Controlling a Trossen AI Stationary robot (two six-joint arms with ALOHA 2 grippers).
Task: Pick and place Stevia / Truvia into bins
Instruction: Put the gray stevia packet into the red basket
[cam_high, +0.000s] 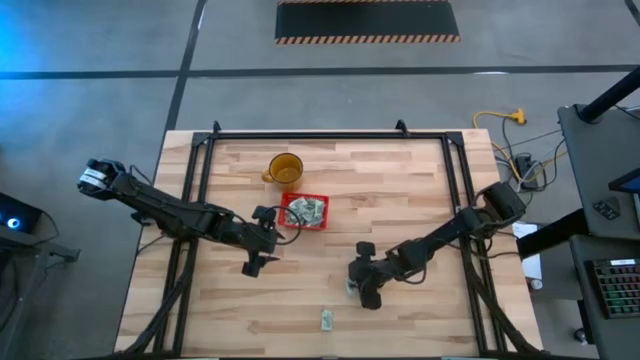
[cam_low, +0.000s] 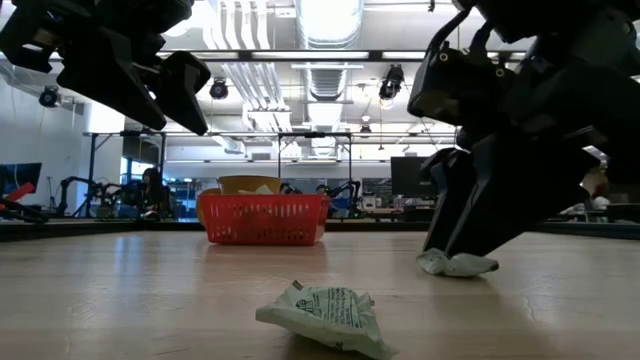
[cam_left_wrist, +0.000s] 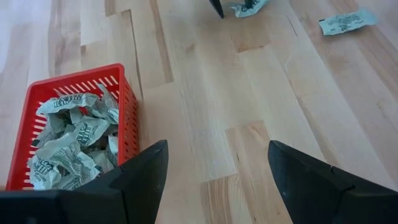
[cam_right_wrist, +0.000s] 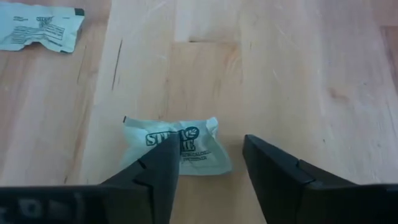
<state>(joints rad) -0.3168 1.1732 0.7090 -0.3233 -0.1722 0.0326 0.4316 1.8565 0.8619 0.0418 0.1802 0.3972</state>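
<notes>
The red basket (cam_high: 303, 211) sits mid-table with several crumpled pale green Stevia sachets (cam_left_wrist: 74, 140) inside. My left gripper (cam_left_wrist: 217, 146) hovers open just off the basket's near left corner, with nothing between its fingers. My right gripper (cam_right_wrist: 209, 140) is open and low over a crumpled sachet (cam_right_wrist: 180, 146) that lies flat on the wood right of centre; the sachet sits mostly under one finger, off to one side of the gap. Another sachet (cam_high: 326, 319) lies flat near the table's front edge. My right gripper slants down from the table's right side. One finger (cam_right_wrist: 160, 165) stands over the sachet's middle (cam_right_wrist: 186, 149), while the other finger stands beside it over bare wood. Whether that finger touches the sachet I cannot tell. The sachet lies on the table.
An amber cup (cam_high: 285, 170) stands just behind the basket on its far left. A black frame rail (cam_high: 330, 136) runs along the table's far edge and down both sides. Bare wood lies between the two grippers.
</notes>
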